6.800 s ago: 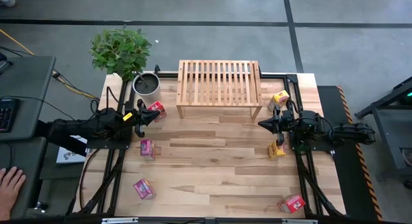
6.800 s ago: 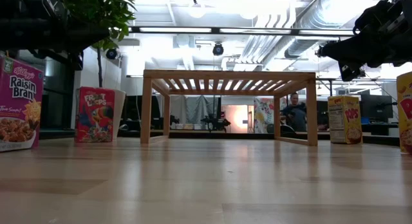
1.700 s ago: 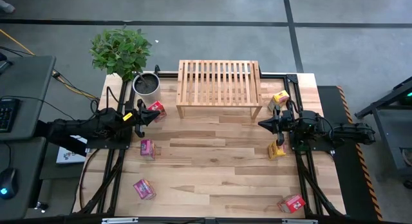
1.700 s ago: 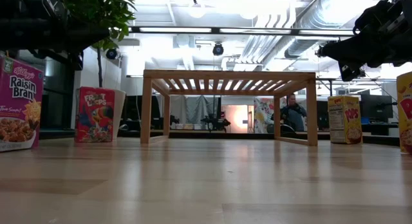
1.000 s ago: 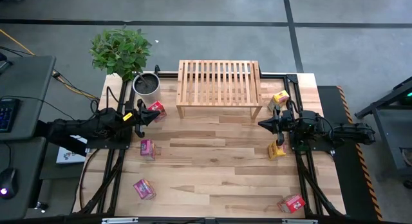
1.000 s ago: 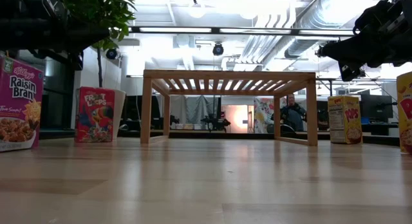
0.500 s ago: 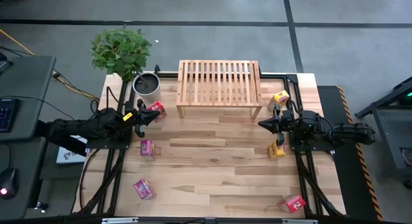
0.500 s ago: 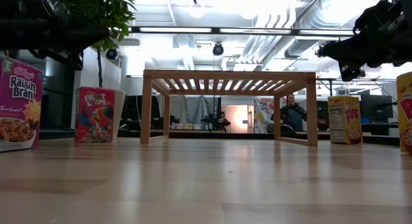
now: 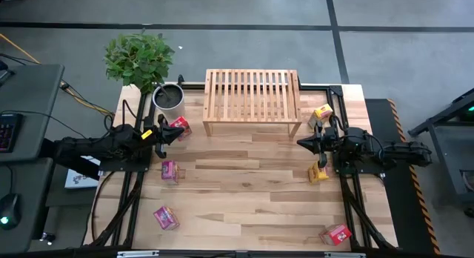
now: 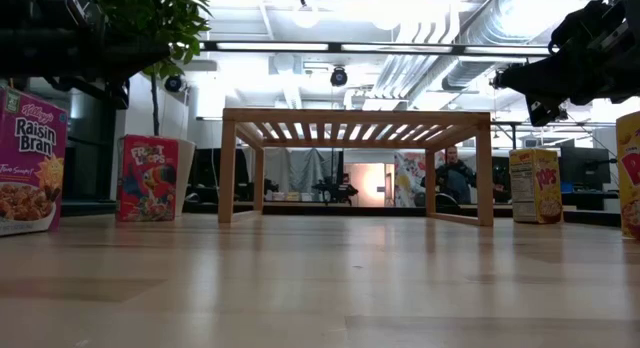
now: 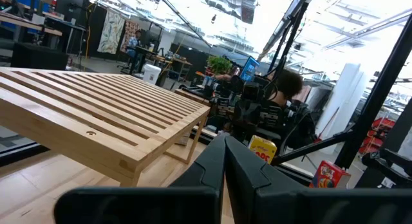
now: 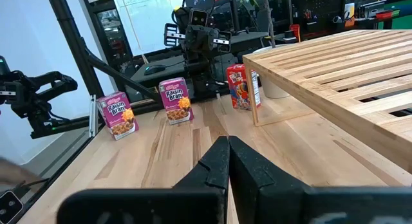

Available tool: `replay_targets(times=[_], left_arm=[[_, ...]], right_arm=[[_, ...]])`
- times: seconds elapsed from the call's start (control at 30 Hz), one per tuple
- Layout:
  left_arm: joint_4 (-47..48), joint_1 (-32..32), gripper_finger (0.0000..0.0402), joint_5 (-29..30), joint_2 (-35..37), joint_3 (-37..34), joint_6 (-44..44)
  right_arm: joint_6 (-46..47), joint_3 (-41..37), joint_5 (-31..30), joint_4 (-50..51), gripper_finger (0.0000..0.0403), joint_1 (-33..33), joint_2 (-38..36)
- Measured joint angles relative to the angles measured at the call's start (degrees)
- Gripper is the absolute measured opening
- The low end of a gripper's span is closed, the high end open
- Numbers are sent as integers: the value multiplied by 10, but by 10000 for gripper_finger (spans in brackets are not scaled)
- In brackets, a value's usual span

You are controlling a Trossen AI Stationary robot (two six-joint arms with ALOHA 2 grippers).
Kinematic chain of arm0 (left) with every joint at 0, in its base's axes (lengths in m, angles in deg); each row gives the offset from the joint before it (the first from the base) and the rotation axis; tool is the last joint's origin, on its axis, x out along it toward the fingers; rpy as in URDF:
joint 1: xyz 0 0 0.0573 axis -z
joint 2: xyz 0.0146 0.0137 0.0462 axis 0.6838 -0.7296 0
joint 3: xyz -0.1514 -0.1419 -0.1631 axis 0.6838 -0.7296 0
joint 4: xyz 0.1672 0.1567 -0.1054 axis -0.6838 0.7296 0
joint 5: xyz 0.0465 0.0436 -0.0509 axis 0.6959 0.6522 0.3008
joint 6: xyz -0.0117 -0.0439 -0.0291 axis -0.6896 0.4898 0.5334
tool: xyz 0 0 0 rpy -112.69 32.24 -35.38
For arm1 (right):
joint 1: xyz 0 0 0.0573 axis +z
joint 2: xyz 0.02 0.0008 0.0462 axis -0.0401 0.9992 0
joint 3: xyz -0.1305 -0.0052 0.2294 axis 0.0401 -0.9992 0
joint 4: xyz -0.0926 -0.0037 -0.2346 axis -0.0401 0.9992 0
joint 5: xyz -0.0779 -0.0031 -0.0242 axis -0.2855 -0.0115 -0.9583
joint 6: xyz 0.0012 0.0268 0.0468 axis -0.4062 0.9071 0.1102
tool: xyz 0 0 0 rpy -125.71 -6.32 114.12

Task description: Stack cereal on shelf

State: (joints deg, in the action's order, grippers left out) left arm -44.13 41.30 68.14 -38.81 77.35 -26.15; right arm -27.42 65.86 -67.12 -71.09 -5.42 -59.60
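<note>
High cam overhead, low cam table-level; both share shelf [image 9: 252, 95], prob. centred.

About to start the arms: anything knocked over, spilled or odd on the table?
Nothing stands out. The shelf is bare and square to the table edge. The boxes in the low view stand upright, like the red one. Both grippers, left and right, are shut and hold nothing.
</note>
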Motion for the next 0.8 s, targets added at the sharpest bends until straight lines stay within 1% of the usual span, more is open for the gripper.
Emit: replay_targets(times=[0.8], left_arm=[[-12, 0, 3, 0, 0, 0, 0]], right_arm=[[0, 0, 0, 0, 0, 0, 0]])
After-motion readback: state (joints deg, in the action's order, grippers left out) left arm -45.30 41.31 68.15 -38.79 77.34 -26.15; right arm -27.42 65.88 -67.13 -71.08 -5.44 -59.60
